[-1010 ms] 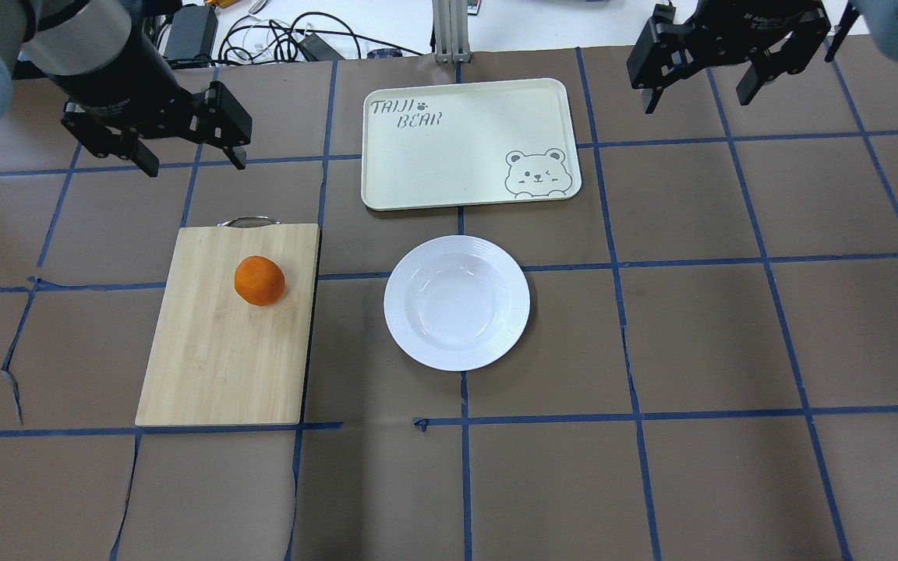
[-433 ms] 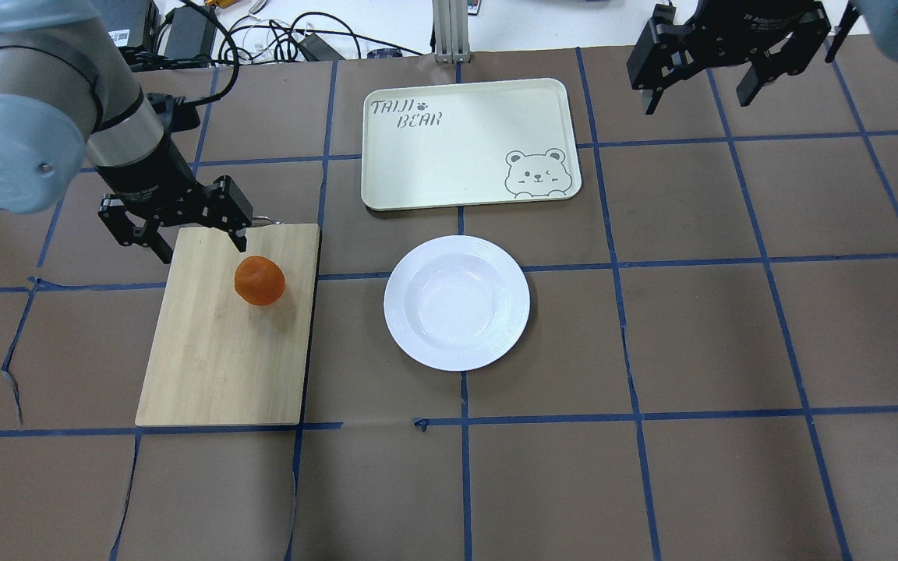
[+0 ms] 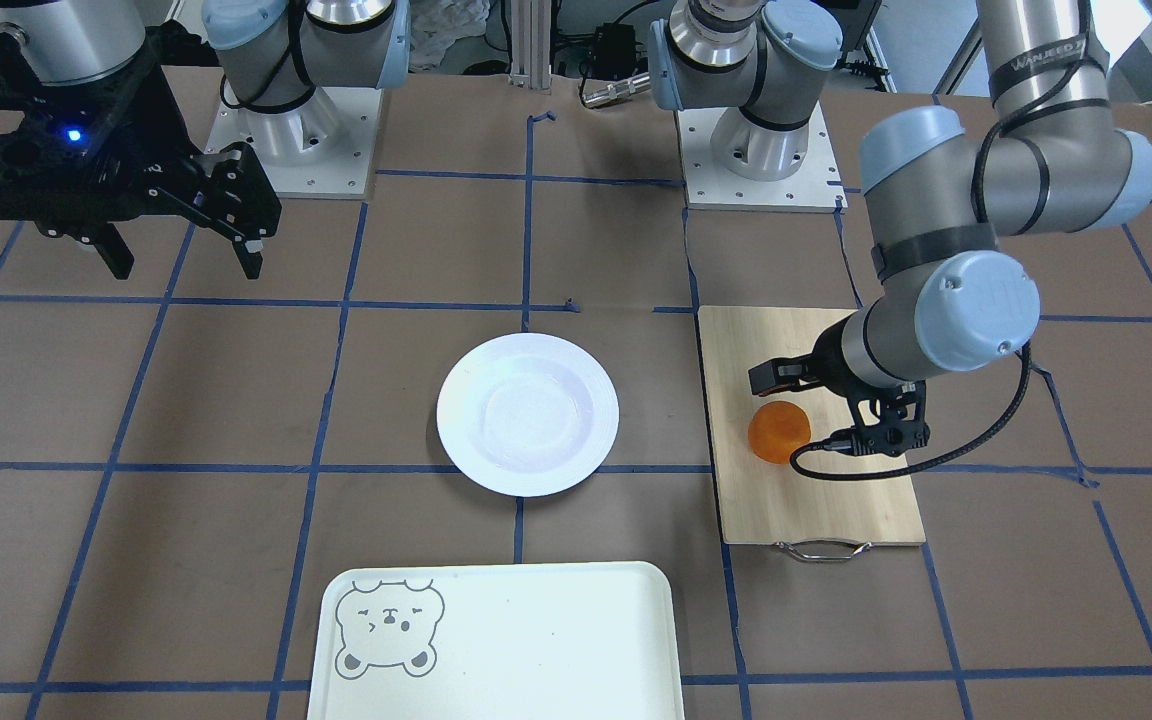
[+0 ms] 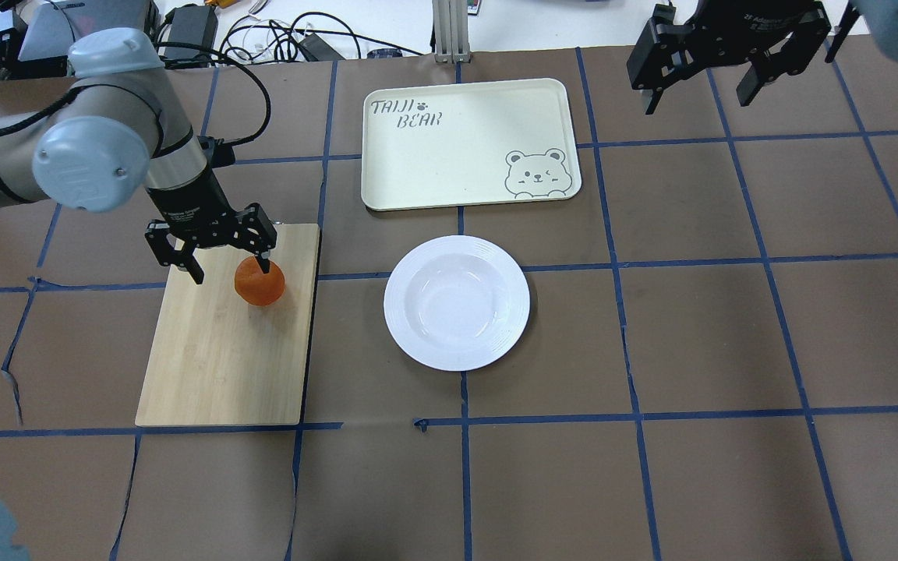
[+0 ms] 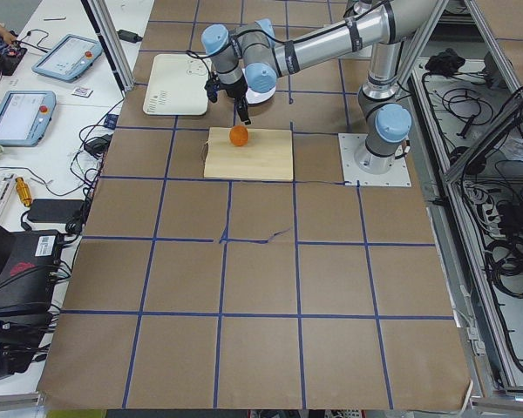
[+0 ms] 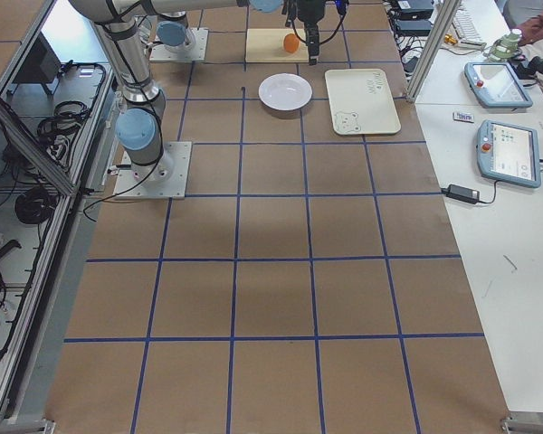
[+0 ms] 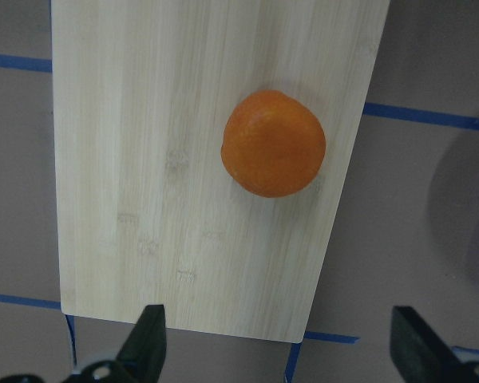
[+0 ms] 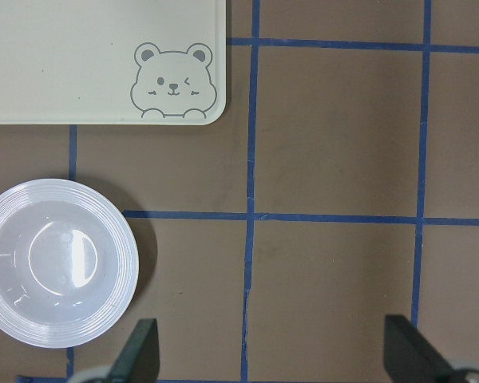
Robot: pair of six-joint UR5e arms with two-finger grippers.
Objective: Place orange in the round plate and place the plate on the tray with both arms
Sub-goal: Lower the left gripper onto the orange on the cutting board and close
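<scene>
A small round bright-orange fruit, the orange (image 4: 259,281), sits on a pale bamboo cutting board (image 4: 215,358). It is on the half of the board near the metal handle (image 3: 824,549), close to the long edge that faces the plate. The board lies flat on the brown worktop (image 4: 691,327) with blue tape lines.

The black left gripper (image 4: 231,272) hangs over the board, right by the orange. Its two fingers are spread wide and hold nothing. From above, one fingertip (image 4: 264,267) shows in front of the top of the orange, and the other one is out over bare wood. In the left wrist view the orange (image 7: 273,144) lies ahead of the fingers, about in the middle of the gap but not in it. I cannot tell if a finger touches the fruit.

The shiny white round plate (image 4: 402,312) sits next to the board, apart from it, with nothing in it. The pale cream tray (image 4: 464,140) with a grey bear face lies just past the plate, not touching it.

The black right gripper (image 4: 697,101) hangs high up beside the tray, well away from the orange. Its fingers are wide apart too, with nothing in them.
</scene>
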